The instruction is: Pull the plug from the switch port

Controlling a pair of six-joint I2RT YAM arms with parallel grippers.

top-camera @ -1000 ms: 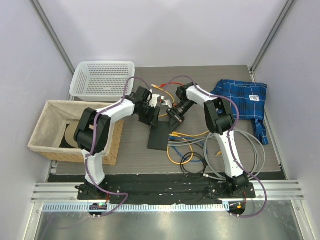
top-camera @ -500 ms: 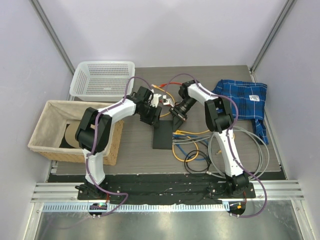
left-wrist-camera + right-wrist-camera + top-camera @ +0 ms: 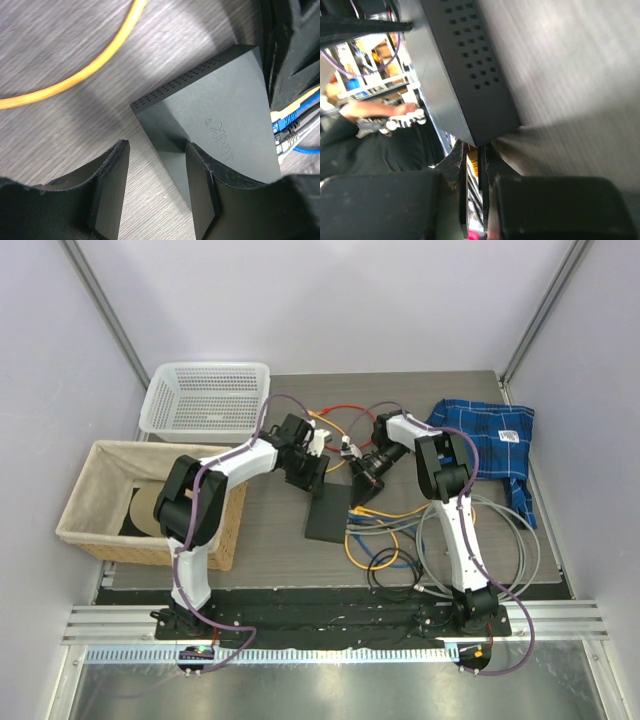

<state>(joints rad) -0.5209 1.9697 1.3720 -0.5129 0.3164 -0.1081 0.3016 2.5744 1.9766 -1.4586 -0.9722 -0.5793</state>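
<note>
The left pincer stands with its jaws apart over the far corner of the switch. One finger overlaps the box's top face. The other is off to the side above bare table, clear of the box. The right pincer is closed to a thin slit at another corner of the switch, just beside its perforated side wall. A hint of orange shows in the slit, but I cannot tell whether anything is pinched there.

The switch lies flat on the table, its far end between the two pincers. Along its right edge, yellow, blue and grey plugs sit in the sockets, and their cables coil to the near right of the switch. A yellow cable curves past the switch's far end, and a red cable loops further beyond it. Well to the left of the switch stand a white mesh basket and a lined wicker basket. Well to its right lies a blue plaid cloth.
</note>
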